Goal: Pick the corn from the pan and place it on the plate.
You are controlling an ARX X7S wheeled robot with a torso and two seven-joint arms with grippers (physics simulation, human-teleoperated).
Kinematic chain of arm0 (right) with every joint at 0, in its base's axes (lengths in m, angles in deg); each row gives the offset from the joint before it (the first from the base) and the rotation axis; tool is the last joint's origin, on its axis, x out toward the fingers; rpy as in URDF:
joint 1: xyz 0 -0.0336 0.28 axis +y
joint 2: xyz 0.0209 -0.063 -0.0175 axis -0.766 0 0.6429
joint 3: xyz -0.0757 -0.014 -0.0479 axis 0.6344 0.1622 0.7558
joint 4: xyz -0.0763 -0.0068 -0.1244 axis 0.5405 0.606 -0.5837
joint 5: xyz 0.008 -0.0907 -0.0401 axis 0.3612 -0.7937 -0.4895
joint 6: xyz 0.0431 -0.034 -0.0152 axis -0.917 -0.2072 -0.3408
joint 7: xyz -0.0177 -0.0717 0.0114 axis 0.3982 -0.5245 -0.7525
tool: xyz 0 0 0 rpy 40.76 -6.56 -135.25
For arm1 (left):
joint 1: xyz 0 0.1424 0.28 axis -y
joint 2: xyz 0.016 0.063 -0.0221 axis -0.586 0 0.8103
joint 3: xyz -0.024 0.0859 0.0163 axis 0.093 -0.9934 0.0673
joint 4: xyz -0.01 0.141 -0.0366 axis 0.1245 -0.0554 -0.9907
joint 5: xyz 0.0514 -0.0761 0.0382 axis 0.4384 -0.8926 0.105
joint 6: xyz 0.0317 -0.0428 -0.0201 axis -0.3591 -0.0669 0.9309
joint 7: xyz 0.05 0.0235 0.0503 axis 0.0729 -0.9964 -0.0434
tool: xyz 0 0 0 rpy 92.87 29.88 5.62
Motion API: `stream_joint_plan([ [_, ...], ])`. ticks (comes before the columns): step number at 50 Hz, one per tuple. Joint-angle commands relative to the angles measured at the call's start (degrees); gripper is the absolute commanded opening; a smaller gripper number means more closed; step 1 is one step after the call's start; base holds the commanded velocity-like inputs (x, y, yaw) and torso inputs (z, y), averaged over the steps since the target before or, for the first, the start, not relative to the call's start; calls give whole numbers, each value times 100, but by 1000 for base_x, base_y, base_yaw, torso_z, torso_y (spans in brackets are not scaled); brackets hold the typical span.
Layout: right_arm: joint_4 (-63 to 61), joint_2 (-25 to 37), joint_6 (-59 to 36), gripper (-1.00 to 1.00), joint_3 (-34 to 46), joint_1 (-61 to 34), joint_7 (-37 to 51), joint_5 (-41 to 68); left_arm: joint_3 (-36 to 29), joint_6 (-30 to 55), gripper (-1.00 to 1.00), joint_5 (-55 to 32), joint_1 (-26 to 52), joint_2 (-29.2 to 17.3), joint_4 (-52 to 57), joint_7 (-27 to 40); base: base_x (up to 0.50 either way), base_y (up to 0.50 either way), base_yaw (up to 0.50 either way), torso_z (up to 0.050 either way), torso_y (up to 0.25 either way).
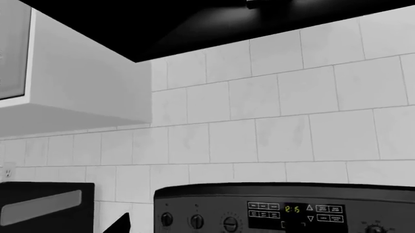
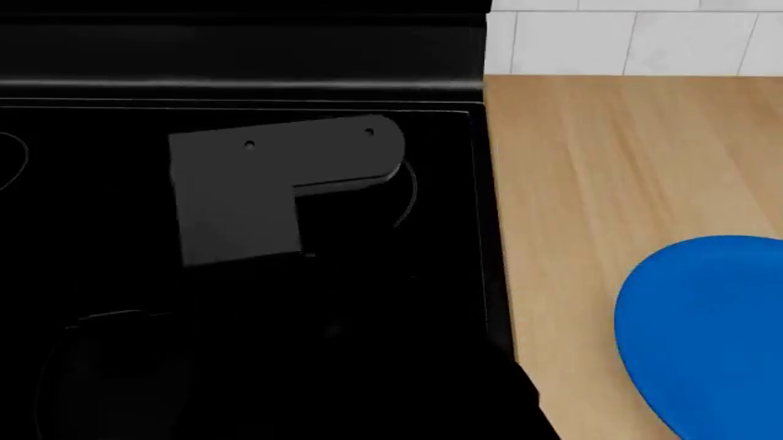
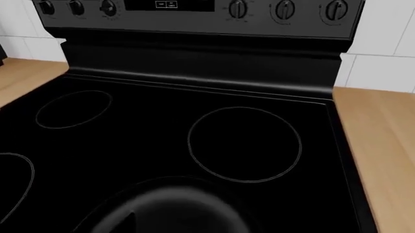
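The blue plate [image 2: 703, 339] lies on the wooden counter [image 2: 588, 183] right of the black stove top [image 2: 245, 101], cut off by the picture's edge. A round dark shape with a greyish inside, apparently the pan [image 3: 170, 208], fills the near edge of the right wrist view, close under that gripper. No wooden handle shows. The corn is not visible in any view. A grey L-shaped arm link [image 2: 275, 188] hangs over the stove top. Of each gripper only a dark sliver shows, so I cannot tell how the jaws stand.
The left wrist view faces the white tiled wall [image 1: 272, 111], a white cabinet [image 1: 65, 87], the stove's control panel with knobs [image 1: 285, 213] and a black appliance [image 1: 45, 206]. Burner rings [image 3: 245, 144] mark the stove top. A dark arm part [image 2: 490, 403] covers the stove's front right.
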Motion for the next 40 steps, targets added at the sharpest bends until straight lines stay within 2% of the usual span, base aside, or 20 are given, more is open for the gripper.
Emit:
stream_joint_plan([
  [1,293,-50,505,100,462,-39,-130,70,131,-290,100,69,-102,120,-402,-122,0,0,0,0,0],
  [21,200,7,914,100,1296,-86,-111,300,184,-352,100,43,-187,96,-404,-98,0,0,0,0,0],
  [40,243,93,1136,100,1750,-117,-225,425,228,-375,100,17,-247,80,-395,-57,0,0,0,0,0],
])
